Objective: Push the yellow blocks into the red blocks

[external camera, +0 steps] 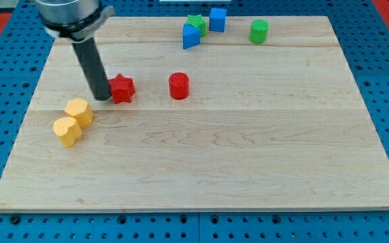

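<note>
Two yellow blocks lie at the view's left: a hexagonal one point(79, 111) and a heart-like one point(67, 131) just below it, touching. A red star block point(121, 88) lies up and to the right of them. A red cylinder point(179, 86) stands further right. My tip point(102, 98) rests on the board right against the red star's left side, above and to the right of the yellow hexagonal block, with a small gap to it.
At the view's top sit a green star block point(196, 23), a blue wedge-like block point(190, 37), a blue cube point(217, 19) and a green cylinder point(258, 31). The wooden board point(248, 148) lies on a blue pegboard.
</note>
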Controlling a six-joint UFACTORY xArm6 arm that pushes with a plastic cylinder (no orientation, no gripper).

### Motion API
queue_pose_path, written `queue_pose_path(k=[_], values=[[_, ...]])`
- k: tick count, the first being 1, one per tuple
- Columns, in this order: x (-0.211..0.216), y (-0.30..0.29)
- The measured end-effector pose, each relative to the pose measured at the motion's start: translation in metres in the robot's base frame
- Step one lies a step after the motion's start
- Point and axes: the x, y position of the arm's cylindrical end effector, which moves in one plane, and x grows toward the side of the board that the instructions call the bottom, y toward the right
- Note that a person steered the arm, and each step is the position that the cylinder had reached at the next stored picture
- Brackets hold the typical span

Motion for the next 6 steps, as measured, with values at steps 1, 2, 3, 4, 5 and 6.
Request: queue_pose_path(k=[1, 2, 3, 4, 5, 6], values=[[-0.017, -0.002], [-0.017, 0.056], [0.008, 0.029], [0.023, -0.068], [0.047, -0.137], [0.102, -0.134]])
